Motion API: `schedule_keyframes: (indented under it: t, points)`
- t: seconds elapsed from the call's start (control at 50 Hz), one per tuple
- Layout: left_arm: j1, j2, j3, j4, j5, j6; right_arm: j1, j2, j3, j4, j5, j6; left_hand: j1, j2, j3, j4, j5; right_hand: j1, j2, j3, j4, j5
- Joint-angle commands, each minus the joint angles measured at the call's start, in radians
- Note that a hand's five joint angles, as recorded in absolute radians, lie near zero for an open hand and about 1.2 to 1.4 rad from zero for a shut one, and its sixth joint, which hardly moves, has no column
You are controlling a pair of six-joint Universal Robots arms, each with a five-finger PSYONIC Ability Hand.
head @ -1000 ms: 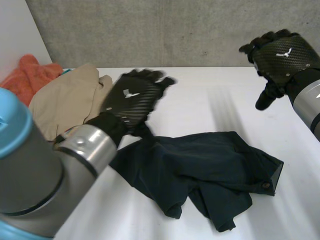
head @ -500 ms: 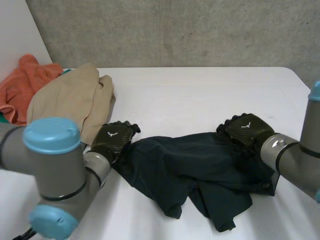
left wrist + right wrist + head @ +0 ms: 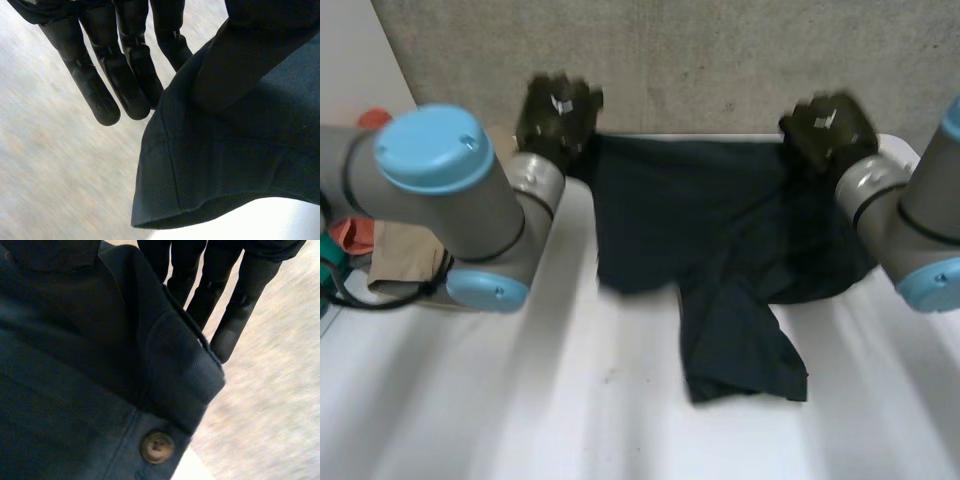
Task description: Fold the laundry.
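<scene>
Cloth hangs between my two hands: a dark navy twill garment (image 3: 700, 220) is held up by its upper edge in front of the grey concrete wall (image 3: 700, 60), and its lower part trails down onto the white table (image 3: 570, 400), with one longer flap reaching toward my side. My left hand (image 3: 558, 112) has the upper left corner. In the left wrist view its fingers (image 3: 125, 75) run nearly straight beside a stitched hem, and the cloth is pinched between them and the thumb, which lies over the fabric. My right hand (image 3: 828, 125) has the upper right corner in the same way. In the right wrist view its straight fingers (image 3: 240, 315) lie behind a folded-over band of the garment, and a small brown round button (image 3: 157, 446) sits just below that fold. A crumpled beige garment (image 3: 405, 262) lies on the table well off to my left, under my left arm.
</scene>
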Motion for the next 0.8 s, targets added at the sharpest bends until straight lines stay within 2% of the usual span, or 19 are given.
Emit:
schedule_keyframes:
  t: [0.02, 0.24, 0.32, 0.42, 0.5, 0.58, 0.64, 0.68, 0.7, 0.76, 0.78, 0.8]
  points:
    - [-0.015, 0.148, -0.111, 0.046, 0.003, 0.005, -0.003, -0.154, 0.036, 0.081, 0.000, -0.008, 0.259, 0.203, 0.207, 0.201, 0.244, 0.329, 0.243, 0.228, 0.200, 0.258]
    - [-0.084, 0.458, -0.299, 0.016, 0.002, 0.004, -0.014, -0.358, 0.000, 0.433, -0.032, -0.036, 0.259, 0.203, 0.207, 0.201, 0.244, 0.329, 0.243, 0.228, 0.200, 0.258]
    - [-0.075, 0.507, -0.285, 0.000, 0.000, 0.005, -0.005, -0.421, -0.014, 0.456, -0.028, -0.037, 0.259, 0.203, 0.207, 0.201, 0.244, 0.329, 0.243, 0.228, 0.200, 0.258]
    - [-0.068, 0.495, -0.230, -0.005, 0.002, 0.008, -0.003, -0.413, -0.017, 0.459, -0.026, -0.036, 0.259, 0.203, 0.207, 0.201, 0.244, 0.329, 0.243, 0.228, 0.200, 0.258]
    - [-0.036, 0.388, -0.164, -0.005, 0.008, 0.013, 0.032, -0.334, -0.017, 0.458, -0.022, -0.031, 0.259, 0.203, 0.207, 0.201, 0.244, 0.329, 0.243, 0.228, 0.200, 0.258]
    - [0.040, 0.241, -0.083, -0.008, 0.011, 0.014, 0.127, -0.225, -0.029, 0.438, -0.003, -0.024, 0.259, 0.203, 0.207, 0.201, 0.244, 0.329, 0.243, 0.228, 0.200, 0.258]
    - [0.079, 0.091, 0.014, -0.007, 0.014, 0.016, 0.181, -0.124, -0.065, 0.370, 0.060, 0.012, 0.259, 0.203, 0.207, 0.201, 0.244, 0.329, 0.243, 0.228, 0.200, 0.258]
    - [0.091, 0.008, 0.084, -0.007, 0.012, 0.017, 0.205, -0.046, -0.083, 0.251, 0.125, 0.062, 0.259, 0.203, 0.207, 0.201, 0.244, 0.329, 0.243, 0.228, 0.200, 0.258]
    - [0.100, -0.070, 0.158, -0.008, 0.012, 0.024, 0.208, -0.024, -0.083, 0.200, 0.144, 0.076, 0.259, 0.203, 0.207, 0.201, 0.244, 0.329, 0.243, 0.228, 0.200, 0.258]
    - [0.114, -0.173, 0.265, -0.007, 0.011, 0.054, 0.218, 0.045, -0.079, 0.014, 0.178, 0.119, 0.259, 0.203, 0.207, 0.201, 0.244, 0.329, 0.243, 0.228, 0.200, 0.258]
    - [0.134, -0.227, 0.330, -0.004, 0.003, 0.091, 0.224, 0.058, -0.076, -0.027, 0.181, 0.124, 0.259, 0.203, 0.207, 0.201, 0.244, 0.277, 0.192, 0.176, 0.149, 0.207]
    - [0.140, -0.244, 0.348, -0.004, 0.000, 0.105, 0.230, 0.070, -0.073, -0.062, 0.179, 0.124, 0.259, 0.203, 0.207, 0.201, 0.244, 0.044, -0.041, -0.057, -0.084, -0.026]
